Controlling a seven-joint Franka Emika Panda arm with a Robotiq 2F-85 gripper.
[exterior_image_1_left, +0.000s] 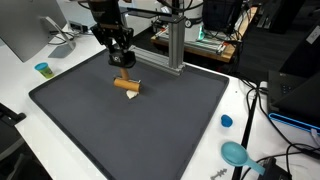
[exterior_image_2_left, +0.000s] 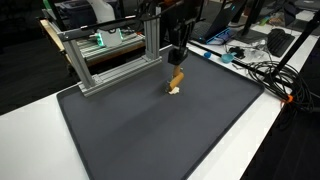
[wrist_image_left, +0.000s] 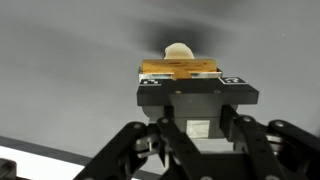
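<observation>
A small wooden roller (exterior_image_1_left: 127, 84) (exterior_image_2_left: 176, 79) sits low over the dark grey mat (exterior_image_1_left: 150, 130) (exterior_image_2_left: 160, 140), toward its far side. My gripper (exterior_image_1_left: 122, 68) (exterior_image_2_left: 178, 62) comes straight down on it and is shut on the black holder of the wooden roller. In the wrist view the roller (wrist_image_left: 180, 68) shows as an orange-brown bar just past the gripper (wrist_image_left: 186, 80), whose black body hides the fingertips. A small cream-white piece (exterior_image_1_left: 134, 96) (exterior_image_2_left: 173, 91) (wrist_image_left: 180, 50) lies right beside the roller on the mat. Whether roller and mat touch is not clear.
An aluminium frame (exterior_image_1_left: 175, 45) (exterior_image_2_left: 110, 55) stands at the mat's far edge, close behind the gripper. On the white table lie a blue cup (exterior_image_1_left: 42, 69), a blue cap (exterior_image_1_left: 226, 121), a teal scoop (exterior_image_1_left: 236, 153) and cables (exterior_image_1_left: 268, 105) (exterior_image_2_left: 262, 70).
</observation>
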